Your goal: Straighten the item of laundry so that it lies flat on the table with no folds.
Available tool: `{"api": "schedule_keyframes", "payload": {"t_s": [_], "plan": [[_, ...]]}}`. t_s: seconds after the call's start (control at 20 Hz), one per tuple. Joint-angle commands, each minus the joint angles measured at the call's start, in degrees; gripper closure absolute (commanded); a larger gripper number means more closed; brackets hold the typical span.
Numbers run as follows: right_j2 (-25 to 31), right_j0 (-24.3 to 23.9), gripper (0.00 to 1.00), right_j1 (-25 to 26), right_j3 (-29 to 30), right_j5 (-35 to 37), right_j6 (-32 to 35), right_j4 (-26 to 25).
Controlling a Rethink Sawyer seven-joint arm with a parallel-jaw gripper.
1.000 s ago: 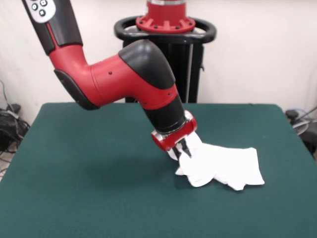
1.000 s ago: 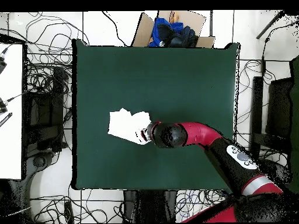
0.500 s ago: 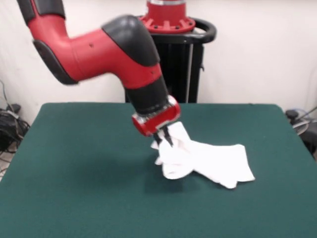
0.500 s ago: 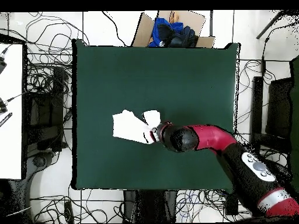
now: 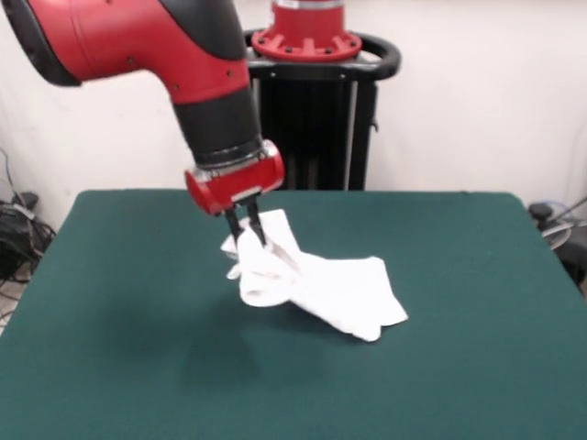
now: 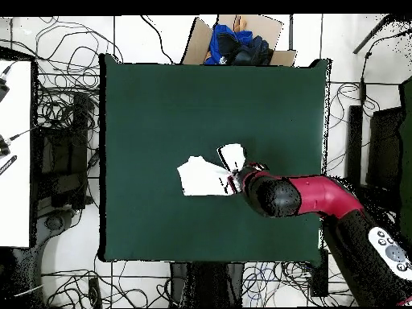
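While pinched, crumpled laundry (image 5: 316, 289) under end effector (image 5: 248, 230)

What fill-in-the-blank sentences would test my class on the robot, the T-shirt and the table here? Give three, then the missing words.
1. The gripper is shut on one edge of the white ____.
2. The T-shirt lies crumpled on a dark ____ table.
3. Beyond the table's edge in the overhead view, a cardboard box holds a bundle of ____ cloth.

Missing words: T-shirt; green; blue
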Motion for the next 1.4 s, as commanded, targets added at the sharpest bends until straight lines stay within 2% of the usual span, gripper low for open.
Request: {"api": "schedule_keyframes", "payload": {"t_s": [0.05,0.25,0.55,0.7,0.9,1.25,1.4], "plan": [[5.86,0.06,1.00,-5.16,3.17,-2.39,-0.69,0.43],[9.54,-2.90,1.00,-8.65,5.32,-2.18,-1.22,2.74],[16.28,-6.84,1.00,-14.41,7.17,4.18,-2.44,9.92],[20.11,-9.14,1.00,-18.86,7.62,7.50,-3.21,14.42],[23.06,-11.11,1.00,-23.38,7.60,8.19,-4.17,16.82],[17.18,-6.86,1.00,-23.04,6.78,3.08,0.78,12.04],[13.69,-4.07,1.00,-23.03,6.19,-2.83,5.53,9.51]]}}
